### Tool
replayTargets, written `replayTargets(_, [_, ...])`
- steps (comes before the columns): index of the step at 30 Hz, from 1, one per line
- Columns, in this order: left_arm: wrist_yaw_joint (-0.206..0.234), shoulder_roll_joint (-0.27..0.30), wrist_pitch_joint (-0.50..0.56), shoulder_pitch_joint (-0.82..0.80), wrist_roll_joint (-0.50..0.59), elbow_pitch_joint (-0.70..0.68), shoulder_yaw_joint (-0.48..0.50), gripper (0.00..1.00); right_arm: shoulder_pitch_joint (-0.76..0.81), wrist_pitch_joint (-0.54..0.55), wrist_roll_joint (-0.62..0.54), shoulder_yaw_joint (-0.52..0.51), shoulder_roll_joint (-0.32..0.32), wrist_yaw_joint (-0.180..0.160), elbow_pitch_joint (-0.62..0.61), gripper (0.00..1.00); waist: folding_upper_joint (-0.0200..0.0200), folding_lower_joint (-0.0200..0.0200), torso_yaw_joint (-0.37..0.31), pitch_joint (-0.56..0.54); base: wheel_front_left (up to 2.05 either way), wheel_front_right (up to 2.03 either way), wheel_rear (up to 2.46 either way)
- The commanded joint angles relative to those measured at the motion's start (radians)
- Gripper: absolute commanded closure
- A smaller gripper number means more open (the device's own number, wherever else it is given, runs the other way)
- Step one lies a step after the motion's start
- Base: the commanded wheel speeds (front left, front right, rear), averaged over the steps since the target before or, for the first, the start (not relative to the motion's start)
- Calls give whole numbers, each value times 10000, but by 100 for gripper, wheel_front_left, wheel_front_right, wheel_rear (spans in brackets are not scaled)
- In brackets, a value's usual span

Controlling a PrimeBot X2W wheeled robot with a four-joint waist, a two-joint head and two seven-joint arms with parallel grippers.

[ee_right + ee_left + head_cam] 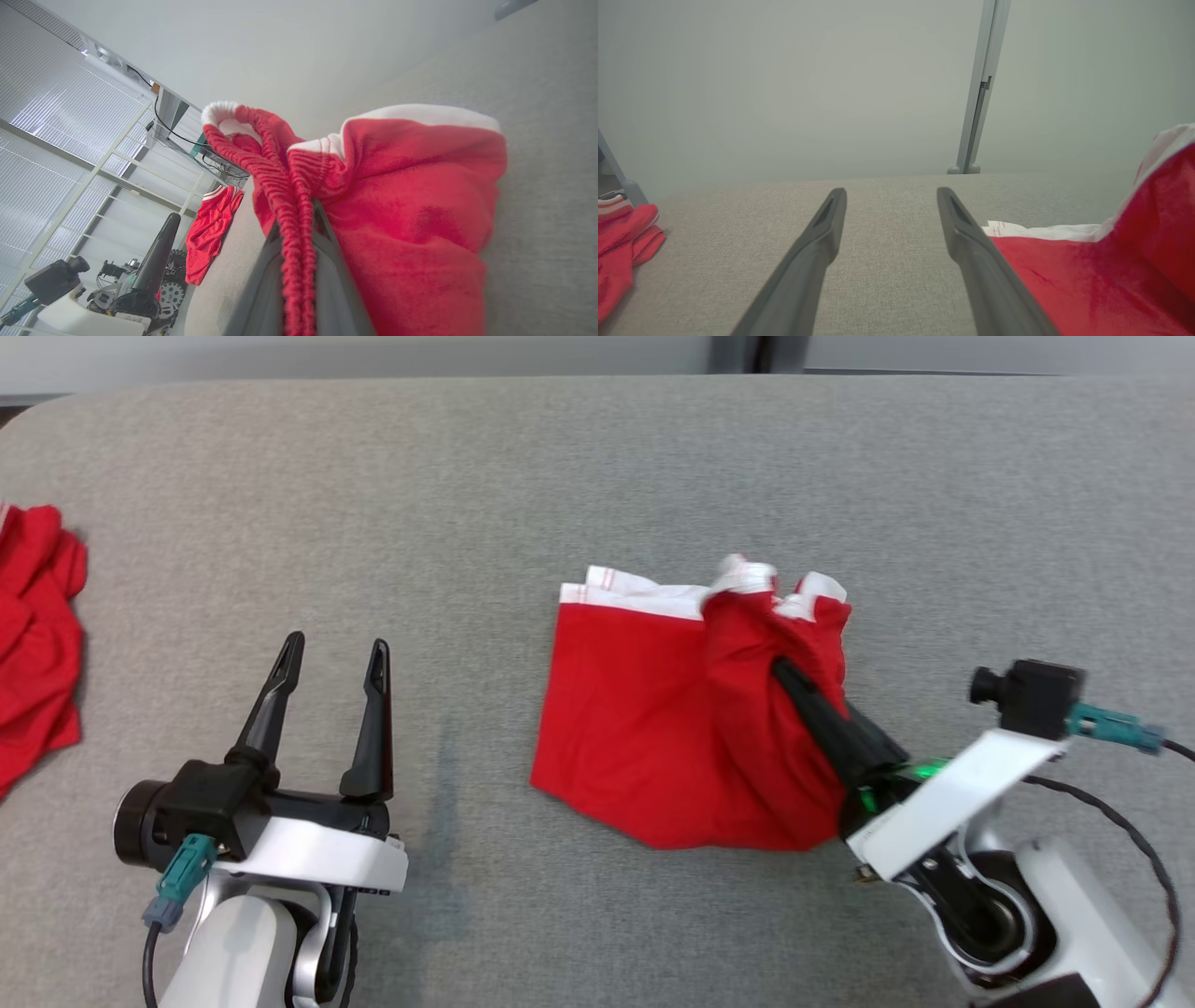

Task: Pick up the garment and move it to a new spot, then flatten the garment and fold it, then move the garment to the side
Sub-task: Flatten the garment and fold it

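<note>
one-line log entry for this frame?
right gripper: shut on red garment, one side bunched up | left gripper: open, free | other red cloth: lying far left

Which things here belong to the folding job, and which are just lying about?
Job:
- red garment, pinched by the right gripper
- left gripper, open, apart from it

Lying about:
- crumpled red cloth at the table's far left edge

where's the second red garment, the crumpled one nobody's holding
In the head view the crumpled red fabric garment lies at the far left edge of the grey cloth-covered table, to the left of the open left gripper.
</note>
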Motion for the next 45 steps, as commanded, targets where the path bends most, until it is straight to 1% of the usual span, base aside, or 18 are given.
replayTargets(1, [-46, 11, -39, -219, 87, 58, 12, 0, -261, 111, 278, 61, 152, 9, 145, 100, 0, 0, 207, 62, 0, 0, 0])
replayTargets(3, [-95, -70, -39, -216, 77, 84, -3, 0, -543, 148, 650, 105, 462, 11, 398, 100, 0, 0, 395, 113, 0, 0, 0])
replayTargets(6, [-166, -195, -39, -306, 100, 120, -18, 0, -987, -3, 842, 319, 798, 9, 962, 100, 0, 0, 689, 222, 0, 0, 0])
replayTargets(10, [-284, -376, -37, -416, 161, 182, -35, 0, -1571, -420, 759, 688, 1095, 15, 1869, 100, 0, 0, 1057, 394, 0, 0, 0])
replayTargets(16, [-444, -623, -39, -447, 246, 292, 31, 0, -2168, -1177, 493, 1395, 1282, 15, 3244, 100, 0, 0, 1434, 542, 0, 0, 0])
replayTargets(19, [-471, -691, -39, -453, 275, 308, 84, 0, -2303, -1410, 451, 1652, 1316, 17, 3560, 100, 0, 0, 1477, 561, 0, 0, 0])
replayTargets(20, [-500, -721, -39, -449, 308, 317, 115, 0, -2356, -1510, 445, 1752, 1331, 17, 3704, 95, 0, 0, 1483, 570, 0, 0, 0])
replayTargets(21, [-525, -743, -38, -440, 338, 321, 144, 0, -2395, -1630, 423, 1865, 1338, 17, 3783, 62, 0, 0, 1476, 572, 0, 0, 0])
replayTargets(22, [-547, -748, -39, -421, 359, 327, 186, 0, -2444, -1739, 405, 1981, 1343, 17, 3830, 0, 0, 0, 1460, 567, 0, 0, 0])
replayTargets(26, [-611, -796, -39, -387, 506, 351, 293, 0, -2644, -2277, -12, 2533, 1160, 16, 3768, 0, 0, 0, 1330, 548, 0, 0, 0])
replayTargets(32, [-704, -812, -39, -381, 607, 390, 412, 0, -2833, -3286, -1180, 3329, 759, 16, 3361, 0, 0, 0, 1069, 457, 0, 0, 0])
replayTargets(35, [-727, -808, -39, -301, 697, 404, 463, 0, -2808, -3665, -1760, 3368, 536, 16, 3047, 0, 0, 0, 912, 371, 0, 0, 0])
replayTargets(39, [-738, -751, -38, -176, 741, 455, 577, 0, -2472, -3977, -2671, 2668, 297, 16, 2630, 0, 0, 0, 687, 204, 0, 0, 0])
replayTargets(41, [-707, -731, -39, -128, 760, 487, 634, 0, -2239, -4041, -3179, 2025, 215, 16, 2409, 0, 0, 0, 574, 103, 0, 0, 0])
replayTargets(45, [-642, -663, -39, 17, 743, 478, 770, 0, -1474, -4109, -4386, 374, 169, 16, 1953, 0, 0, 0, 344, -103, 0, 0, 0])
